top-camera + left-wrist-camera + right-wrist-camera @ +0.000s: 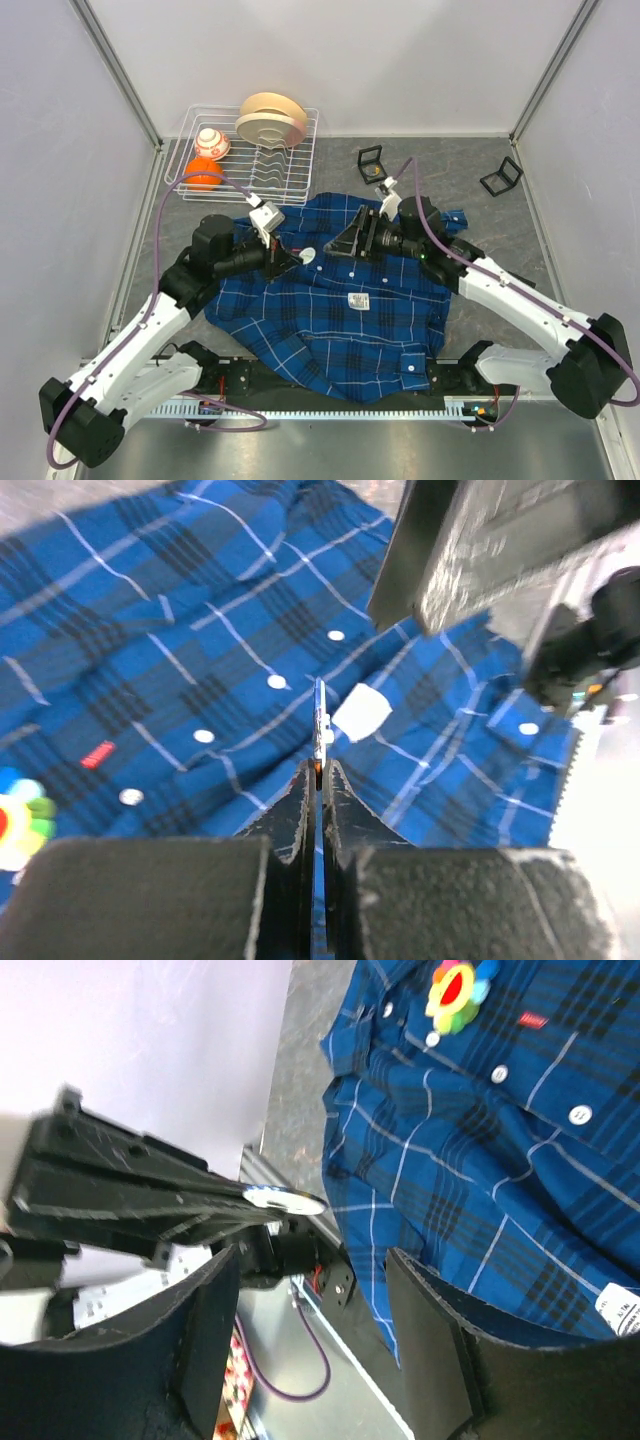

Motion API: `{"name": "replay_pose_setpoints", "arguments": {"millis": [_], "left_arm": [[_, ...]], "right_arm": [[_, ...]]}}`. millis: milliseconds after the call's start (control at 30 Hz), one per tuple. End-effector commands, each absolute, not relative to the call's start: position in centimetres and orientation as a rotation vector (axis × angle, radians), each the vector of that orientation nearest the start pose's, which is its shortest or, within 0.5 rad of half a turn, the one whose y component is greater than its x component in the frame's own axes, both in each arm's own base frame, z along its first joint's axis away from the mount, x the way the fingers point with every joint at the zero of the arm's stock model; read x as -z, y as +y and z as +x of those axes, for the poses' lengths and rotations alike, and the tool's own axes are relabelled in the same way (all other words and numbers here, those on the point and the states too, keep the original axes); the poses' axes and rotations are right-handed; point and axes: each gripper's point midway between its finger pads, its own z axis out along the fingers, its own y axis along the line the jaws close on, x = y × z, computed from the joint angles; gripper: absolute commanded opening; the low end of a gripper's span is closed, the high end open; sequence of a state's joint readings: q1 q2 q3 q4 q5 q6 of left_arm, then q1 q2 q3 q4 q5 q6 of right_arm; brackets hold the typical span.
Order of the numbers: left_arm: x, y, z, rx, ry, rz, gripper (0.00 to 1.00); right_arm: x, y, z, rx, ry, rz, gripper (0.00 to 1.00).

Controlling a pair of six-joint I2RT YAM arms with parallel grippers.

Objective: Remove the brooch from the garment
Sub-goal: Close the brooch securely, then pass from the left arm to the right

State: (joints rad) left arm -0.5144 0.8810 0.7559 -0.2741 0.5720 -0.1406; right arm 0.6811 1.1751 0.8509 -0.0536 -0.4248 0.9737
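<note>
- My left hand [318,772] pinches the brooch [320,720], a thin white disc, edge-on above the garment [150,630].
- My right hand [310,1260] is spread wide near the brooch; the garment lies on the table [480,220].

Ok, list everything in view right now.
dark-blue plaid button-up shirt: one, blue with white lines, mid-table
multicoloured flower-shaped badge: one, red centre, on shirt
small flat white disc: one, white, in left gripper
white wire dish rack: one, white, far left
beige round dishes: apparently two, in rack
white-and-orange bowl: one, in rack
orange ball: one, in rack
small black open frames: two, black, right of rack
left gripper: black, shut on disc
right gripper: black, open over shirt
</note>
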Motion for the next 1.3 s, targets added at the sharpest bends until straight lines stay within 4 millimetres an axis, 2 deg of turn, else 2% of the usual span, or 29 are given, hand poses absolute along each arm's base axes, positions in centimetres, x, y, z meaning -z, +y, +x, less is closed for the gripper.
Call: {"name": "replay_pose_setpoints", "arguments": {"millis": [0,67,133,167,200,233,300,367,533,800,933,1100,1200,1267], "left_arm": [[-24.6,-21.6,24.8,0.563,1.608,0.860,0.02],[-24.8,-21.3,26.2,0.404,1.529,0.930,0.02],[-24.6,-21.8,26.5,0.307,1.454,1.025,0.02],[-25.1,-21.7,27.1,0.255,1.420,1.019,0.02],[-25.1,-22.1,27.0,0.212,1.381,1.064,0.02],[-25.4,-22.1,27.2,0.179,1.363,1.063,0.02],[-25.9,-21.9,27.8,0.109,1.332,1.058,0.02],[-25.9,-21.6,28.1,0.060,1.319,1.046,0.02],[-25.9,-22.3,28.0,0.037,1.281,1.077,0.02],[-25.6,-23.2,27.4,0.046,1.252,1.127,0.02],[-25.8,-23.3,27.3,0.039,1.244,1.131,0.02],[-25.2,-23.7,27.3,0.022,1.245,1.164,0.02],[-24.9,-24.0,27.1,0.013,1.238,1.182,0.02],[-25.0,-24.2,27.0,0.009,1.234,1.184,0.02]], "right_arm": [[-27.0,30.0,25.4,-1.245,2.201,0.214,0.66],[-28.9,31.8,26.4,-1.298,2.204,0.304,0.64],[-29.1,32.7,27.2,-1.280,2.238,0.399,0.61],[-29.5,33.6,27.7,-1.269,2.251,0.413,0.56],[-28.9,33.6,27.6,-1.231,2.289,0.445,0.54],[-29.4,33.6,28.7,-1.193,2.278,0.511,0.52],[-28.2,33.2,28.4,-1.099,2.337,0.545,0.45],[-28.0,32.9,28.7,-1.064,2.329,0.586,0.45],[-26.6,33.6,28.6,-1.066,2.357,0.609,0.42],[-26.3,34.7,29.2,-1.104,2.345,0.631,0.36],[-26.0,35.0,29.3,-1.113,2.344,0.652,0.29],[-26.0,35.5,28.9,-1.150,2.356,0.649,0.27],[-25.6,35.6,28.7,-1.165,2.367,0.663,0.23],[-25.4,35.8,28.5,-1.177,2.377,0.663,0.15]]}}
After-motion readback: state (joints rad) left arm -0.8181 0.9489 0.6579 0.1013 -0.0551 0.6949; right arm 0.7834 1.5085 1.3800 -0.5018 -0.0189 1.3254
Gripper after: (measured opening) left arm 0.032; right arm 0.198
